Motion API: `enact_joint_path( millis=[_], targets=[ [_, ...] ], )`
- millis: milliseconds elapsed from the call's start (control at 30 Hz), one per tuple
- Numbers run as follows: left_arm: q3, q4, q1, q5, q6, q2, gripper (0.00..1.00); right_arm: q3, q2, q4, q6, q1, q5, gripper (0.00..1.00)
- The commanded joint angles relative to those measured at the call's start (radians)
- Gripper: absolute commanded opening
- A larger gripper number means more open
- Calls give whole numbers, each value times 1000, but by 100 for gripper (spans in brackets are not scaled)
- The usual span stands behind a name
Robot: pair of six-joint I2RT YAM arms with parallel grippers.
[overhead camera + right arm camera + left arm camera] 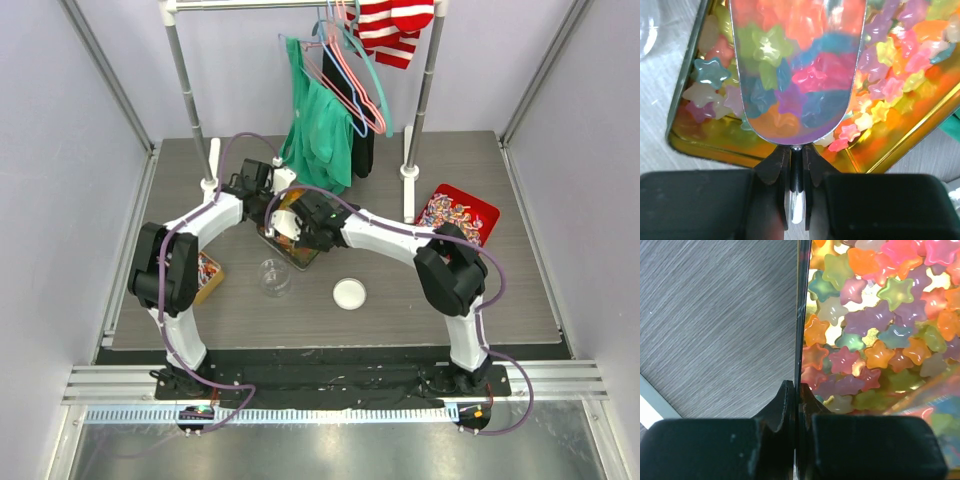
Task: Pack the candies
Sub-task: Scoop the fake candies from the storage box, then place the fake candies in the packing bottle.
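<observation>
Clamping the tin [799, 315] rim, left gripper [799, 396]; right gripper [796, 159] pinches scoop [797, 65], probably covering candies [900, 55].

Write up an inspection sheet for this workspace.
Surface: grey table, wood grain.
Job's things: star candies fill the gold tin; clear jar and white lid stand apart, nearer the bases.
Clutter: red tray of candies at right; small tin by left arm.
Grippers: left gripper shut on tin wall; right gripper shut on scoop over candies.
Cables: purple cables run along both arms.
Surroundings: rack with green garment, striped garment, hangers.
</observation>
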Motion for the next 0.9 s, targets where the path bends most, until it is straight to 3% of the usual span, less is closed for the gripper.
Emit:
enact_joint_path(
  millis=[0,467,867],
  targets=[
    [33,119,15,12,-67,-12,0,-39,-121,20,25,7,-41,1],
    [27,135,38,-16,-94,15,0,-79,-251,-103,-12,10,6,1],
    [12,119,65,-7,-93,29,0,-140,-319,-166,-69,197,189,1]
  ],
)
